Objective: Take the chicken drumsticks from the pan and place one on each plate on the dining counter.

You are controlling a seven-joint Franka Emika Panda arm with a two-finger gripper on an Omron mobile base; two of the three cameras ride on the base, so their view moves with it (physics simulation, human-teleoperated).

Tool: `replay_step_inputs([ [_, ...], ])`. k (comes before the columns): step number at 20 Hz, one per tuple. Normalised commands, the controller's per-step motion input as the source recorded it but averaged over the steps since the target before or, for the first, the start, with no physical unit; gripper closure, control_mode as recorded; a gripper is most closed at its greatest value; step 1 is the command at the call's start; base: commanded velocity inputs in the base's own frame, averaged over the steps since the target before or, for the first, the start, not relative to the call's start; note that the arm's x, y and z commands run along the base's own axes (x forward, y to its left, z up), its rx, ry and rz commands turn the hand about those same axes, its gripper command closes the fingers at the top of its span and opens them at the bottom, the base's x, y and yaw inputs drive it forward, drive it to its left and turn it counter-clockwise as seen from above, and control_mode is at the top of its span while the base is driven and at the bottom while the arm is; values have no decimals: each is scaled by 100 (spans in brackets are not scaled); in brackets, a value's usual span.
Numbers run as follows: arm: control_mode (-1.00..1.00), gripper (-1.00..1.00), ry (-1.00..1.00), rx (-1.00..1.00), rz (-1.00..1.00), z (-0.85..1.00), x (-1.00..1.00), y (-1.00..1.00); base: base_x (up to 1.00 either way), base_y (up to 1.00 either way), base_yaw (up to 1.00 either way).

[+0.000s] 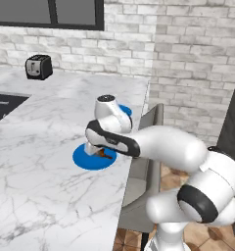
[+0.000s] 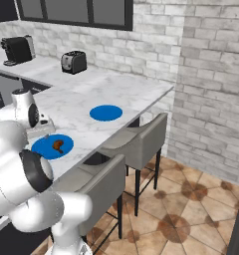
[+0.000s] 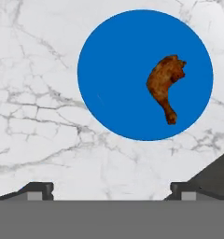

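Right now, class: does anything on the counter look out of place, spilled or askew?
Nothing stands out. One drumstick lies wholly on the near plate, off-centre; the far plate is bare.

Bright blue plate, orange-brown drumstick, grey-veined white counter

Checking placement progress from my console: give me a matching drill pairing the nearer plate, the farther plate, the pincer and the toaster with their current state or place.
Things:
1. nearer blue plate
2. farther blue plate
3. pincer
4. toaster

States:
A. open, holding nothing
B. bare, on the dining counter
C. by the brick wall, on the far counter
D. carries one chicken drumstick

Pairs: 1-D, 2-B, 3-A, 4-C
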Motion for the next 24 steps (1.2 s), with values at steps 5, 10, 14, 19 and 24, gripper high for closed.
replay_step_inputs([
  [5, -100, -100, 0, 12, 0, 39, -100, -51, 0, 0, 0],
  [10, -100, -100, 1, 11, 0, 44, -88, -45, 0, 0, 0],
  [14, -100, -100, 9, 7, -3, 51, -81, -40, 0, 0, 0],
  [19, -100, -100, 9, 0, -5, 42, -77, -37, 0, 0, 0],
  [24, -100, -100, 11, -1, -10, 25, -71, -33, 0, 0, 0],
])
